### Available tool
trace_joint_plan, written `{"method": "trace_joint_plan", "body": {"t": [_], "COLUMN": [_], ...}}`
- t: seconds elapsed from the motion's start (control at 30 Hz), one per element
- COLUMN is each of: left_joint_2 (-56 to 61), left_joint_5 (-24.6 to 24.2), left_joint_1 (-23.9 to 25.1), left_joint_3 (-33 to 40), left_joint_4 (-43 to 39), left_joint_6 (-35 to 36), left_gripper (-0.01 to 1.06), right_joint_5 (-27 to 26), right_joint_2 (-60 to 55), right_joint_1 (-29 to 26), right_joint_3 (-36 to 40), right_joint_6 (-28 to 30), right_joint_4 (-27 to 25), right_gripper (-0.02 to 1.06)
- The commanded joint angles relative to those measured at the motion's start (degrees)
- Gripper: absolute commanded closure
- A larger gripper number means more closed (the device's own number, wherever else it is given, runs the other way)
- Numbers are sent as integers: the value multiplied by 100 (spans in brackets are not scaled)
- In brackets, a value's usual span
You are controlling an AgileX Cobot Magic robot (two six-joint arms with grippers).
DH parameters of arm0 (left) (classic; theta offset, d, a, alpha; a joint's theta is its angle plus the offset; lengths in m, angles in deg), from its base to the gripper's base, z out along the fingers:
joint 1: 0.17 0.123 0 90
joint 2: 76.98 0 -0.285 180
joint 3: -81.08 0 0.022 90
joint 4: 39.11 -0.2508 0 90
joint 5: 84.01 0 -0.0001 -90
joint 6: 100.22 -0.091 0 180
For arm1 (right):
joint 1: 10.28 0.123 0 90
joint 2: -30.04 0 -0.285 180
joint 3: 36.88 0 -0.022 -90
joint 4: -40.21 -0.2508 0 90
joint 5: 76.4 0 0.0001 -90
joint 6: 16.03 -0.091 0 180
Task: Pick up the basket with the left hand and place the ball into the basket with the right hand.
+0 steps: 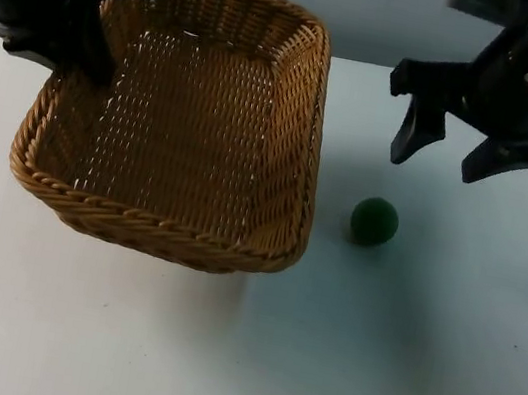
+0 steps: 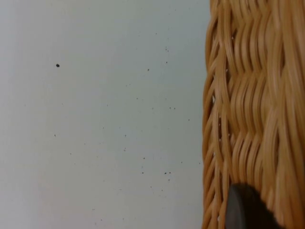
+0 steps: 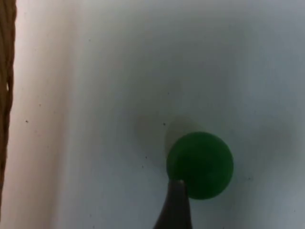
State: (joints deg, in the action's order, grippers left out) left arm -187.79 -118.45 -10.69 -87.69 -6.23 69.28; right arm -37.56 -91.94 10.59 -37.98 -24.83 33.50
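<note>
A woven wicker basket (image 1: 303, 143) hangs tilted at the left of the table, and nothing lies in it. My left gripper (image 1: 119, 21) is shut on the basket's far left rim, one finger outside the wall and one inside. In the left wrist view the basket's wall (image 2: 252, 105) runs beside a black fingertip (image 2: 245, 207). A small dark green ball (image 1: 374, 221) rests on the white table just right of the basket. My right gripper (image 1: 443, 159) hovers open above and slightly behind the ball. The right wrist view looks down on the ball (image 3: 200, 164), with one fingertip (image 3: 175, 205) at its edge.
The white table (image 1: 418, 365) stretches wide in front of and to the right of the ball. The grey partition wall (image 1: 376, 14) closes off the back. The basket's edge (image 3: 5, 95) stands close to the left of the ball.
</note>
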Motion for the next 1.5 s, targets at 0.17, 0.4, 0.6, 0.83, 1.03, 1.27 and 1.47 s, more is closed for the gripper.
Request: {"method": "trace_joint_plan", "body": {"t": [0.17, 0.4, 0.6, 0.83, 1.03, 1.27, 1.47], "left_joint_2": [57, 57, 57, 57, 57, 57, 57], "left_joint_5": [135, 132, 157, 195, 242, 325, 325], "left_joint_1": [9, 9, 9, 9, 9, 9, 9], "left_joint_3": [8, 8, 8, 8, 8, 8, 8], "left_joint_4": [102, 102, 102, 102, 102, 102, 102], "left_joint_6": [8, 8, 8, 8, 8, 8, 8], "left_gripper": [105, 105, 105, 105, 105, 105, 105], "right_joint_5": [131, -36, -243, -436, -566, -614, -673], "right_joint_2": [-197, -423, -474, -584, -719, -931, -951], "right_joint_1": [194, 239, 263, 263, 263, 263, 263], "right_joint_3": [-46, -46, -46, -46, -46, -46, -46], "right_joint_6": [-524, -520, -469, -244, 4, 4, 4], "right_joint_4": [561, 538, 493, 228, -224, -222, -222], "right_gripper": [37, 37, 37, 37, 37, 37, 37]}}
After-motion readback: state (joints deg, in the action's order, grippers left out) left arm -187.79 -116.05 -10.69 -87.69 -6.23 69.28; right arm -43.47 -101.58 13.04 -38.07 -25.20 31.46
